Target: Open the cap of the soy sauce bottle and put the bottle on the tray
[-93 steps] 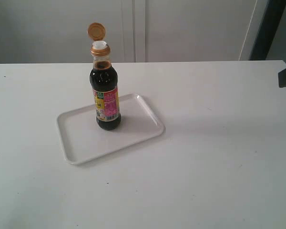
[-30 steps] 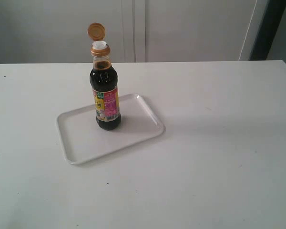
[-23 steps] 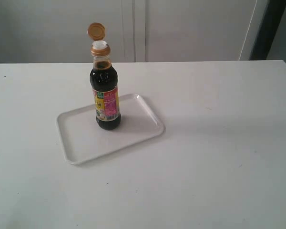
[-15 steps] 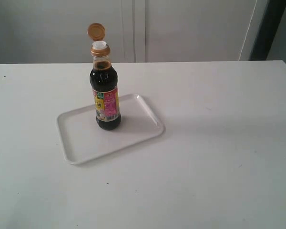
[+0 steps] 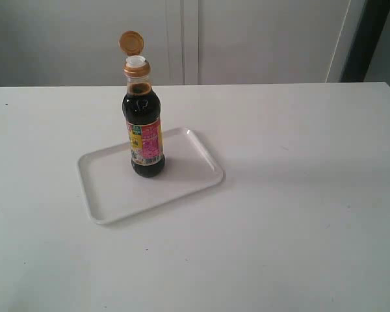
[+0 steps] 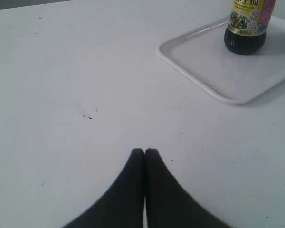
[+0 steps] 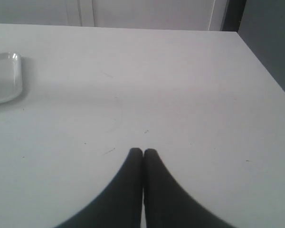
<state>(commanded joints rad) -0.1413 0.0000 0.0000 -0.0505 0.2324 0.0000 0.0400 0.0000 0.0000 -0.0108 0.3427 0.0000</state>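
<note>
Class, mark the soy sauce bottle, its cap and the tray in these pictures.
soy sauce bottle [image 5: 146, 140], exterior view, on the label.
cap [image 5: 131, 43], exterior view, on the flipped-up lid.
tray [image 5: 117, 192], exterior view, on its bare floor.

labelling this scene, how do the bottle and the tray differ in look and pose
The bottle stands upright and tall; the tray lies flat and low. The bottle is dark, with a pink and yellow label; the tray is plain white. The bottle has a cap, flipped open; the tray has no lid. They share one spot: the bottle stands on the tray.
</note>
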